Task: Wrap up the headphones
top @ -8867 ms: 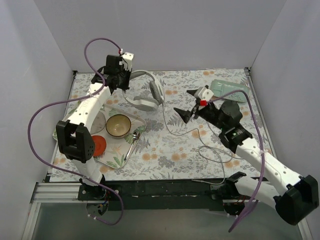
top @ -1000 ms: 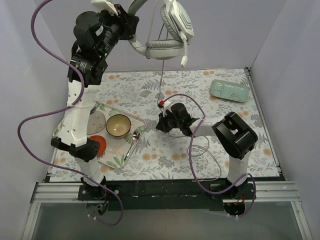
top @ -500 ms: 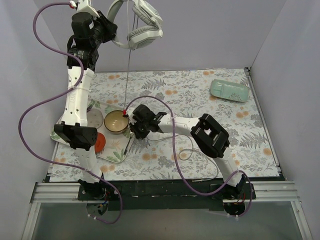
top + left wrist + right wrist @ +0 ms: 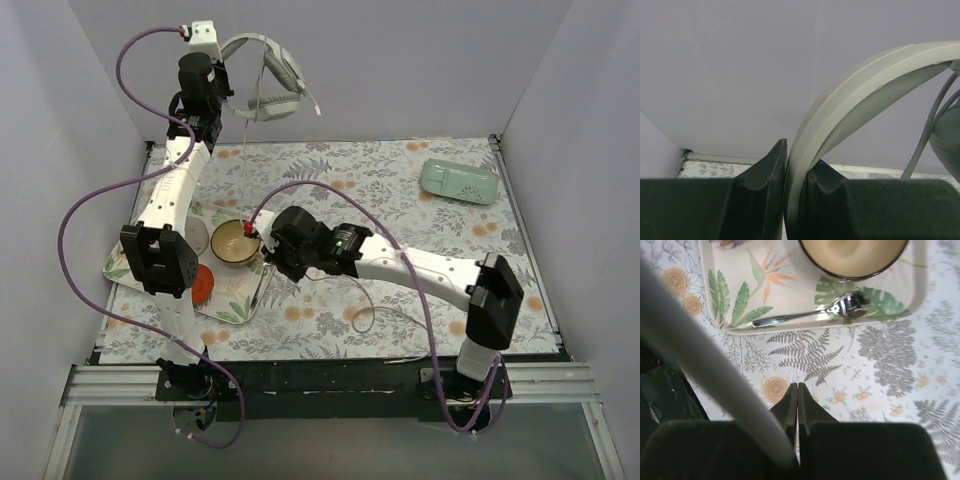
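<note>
Left arm high, left pincer (image 4: 800, 156) clamped on headphones (image 4: 276, 84); right arm low, right pincer (image 4: 797, 390) tight on cable (image 4: 246, 172).

Cable (image 4: 690, 360) blurred — bowl (image 4: 855, 257) cut off.

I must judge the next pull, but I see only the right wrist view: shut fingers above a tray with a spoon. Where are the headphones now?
Observer: The headphones hang high above the far left of the floral cloth, the left gripper shut on the headband.
Operator: And the cable?
Observer: The cable runs straight down from them to the right gripper, beside the bowl.
Operator: Is there slack?
Observer: Yes, a loose loop lies on that cloth, toward the right arm's base.
</note>
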You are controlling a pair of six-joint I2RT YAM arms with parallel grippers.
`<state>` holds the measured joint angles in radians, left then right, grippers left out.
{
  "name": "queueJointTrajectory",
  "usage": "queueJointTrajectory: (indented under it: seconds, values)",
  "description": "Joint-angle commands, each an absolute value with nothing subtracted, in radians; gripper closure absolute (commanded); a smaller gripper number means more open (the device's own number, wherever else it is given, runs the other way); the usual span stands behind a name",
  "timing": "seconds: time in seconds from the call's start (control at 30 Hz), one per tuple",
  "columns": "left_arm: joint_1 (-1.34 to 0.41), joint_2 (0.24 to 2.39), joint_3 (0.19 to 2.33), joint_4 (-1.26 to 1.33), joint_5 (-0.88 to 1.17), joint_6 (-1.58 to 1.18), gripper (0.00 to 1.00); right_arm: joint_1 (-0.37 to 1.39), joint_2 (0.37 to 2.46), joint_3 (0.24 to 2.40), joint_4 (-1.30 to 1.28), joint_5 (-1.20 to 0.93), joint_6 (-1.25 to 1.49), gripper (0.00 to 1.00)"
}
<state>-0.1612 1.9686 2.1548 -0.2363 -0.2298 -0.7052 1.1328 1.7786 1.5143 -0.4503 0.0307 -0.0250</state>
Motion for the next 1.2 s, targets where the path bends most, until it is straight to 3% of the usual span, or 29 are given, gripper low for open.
queueJointTrajectory:
  seconds: [0.0, 0.2, 0.33, 0.5, 0.87, 1.17]
  values:
    - [-0.195, 1.957, 2.039, 0.027, -0.363, -0.440, 1.00, 1.146, 1.606, 1.546, -0.554, 0.118, -0.077, 0.99]
    - [-0.274, 1.887, 1.771, 0.225, -0.373, -0.215, 1.00, 1.112, 1.372, 1.585, -0.531, 0.339, -0.141, 0.99]
    - [-0.372, 1.804, 1.534, 0.398, -0.380, -0.025, 1.00, 0.987, 1.254, 1.614, -0.441, 0.396, -0.195, 0.99]
    - [-0.439, 1.714, 1.375, 0.391, -0.357, 0.020, 1.00, 0.801, 1.190, 1.644, -0.359, 0.413, -0.247, 0.99]
    - [-0.523, 1.568, 1.333, -0.125, -0.129, -0.178, 1.00, 0.419, 1.252, 1.746, -0.333, 0.336, -0.267, 0.99]
    - [-0.540, 1.440, 1.381, -0.489, 0.233, -0.265, 1.00, 0.072, 1.434, 1.802, -0.321, -0.050, -0.124, 0.99]
